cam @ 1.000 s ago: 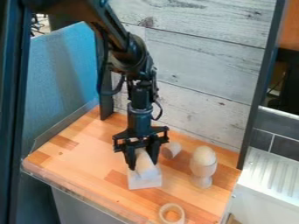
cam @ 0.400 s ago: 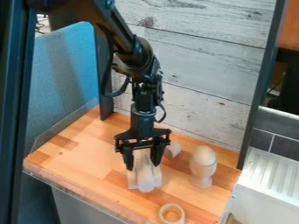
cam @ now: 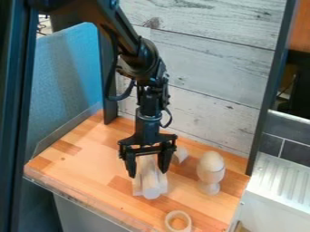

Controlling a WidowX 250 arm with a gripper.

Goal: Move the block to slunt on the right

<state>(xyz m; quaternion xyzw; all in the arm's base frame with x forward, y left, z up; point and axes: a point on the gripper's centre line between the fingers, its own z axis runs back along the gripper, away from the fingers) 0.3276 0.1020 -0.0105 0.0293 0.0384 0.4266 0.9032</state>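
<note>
The arm (cam: 140, 56) enters at the upper left of the frame, and its black gripper (cam: 147, 172) hangs down just below the centre. The jaws are open and stand to either side of a pale cylindrical block (cam: 151, 185), which lies lengthwise on a pale base block (cam: 137, 186), its round end facing the lower edge of the frame. Both blocks are in the lower centre, on the wooden surface (cam: 79, 161).

A small pale piece (cam: 181, 154) sits behind and to the right of the gripper, partly hidden by it. Right of centre, a rounded, egg-like piece (cam: 210, 161) rests upright on a pale cup-shaped stand (cam: 209, 187). A pale ring (cam: 177, 213) lies flat near the bottom edge, right of centre. A blue panel (cam: 66, 72) stands at the left, whitewashed boards (cam: 212, 59) at the back, and a ribbed white panel (cam: 279, 181) at the lower right.
</note>
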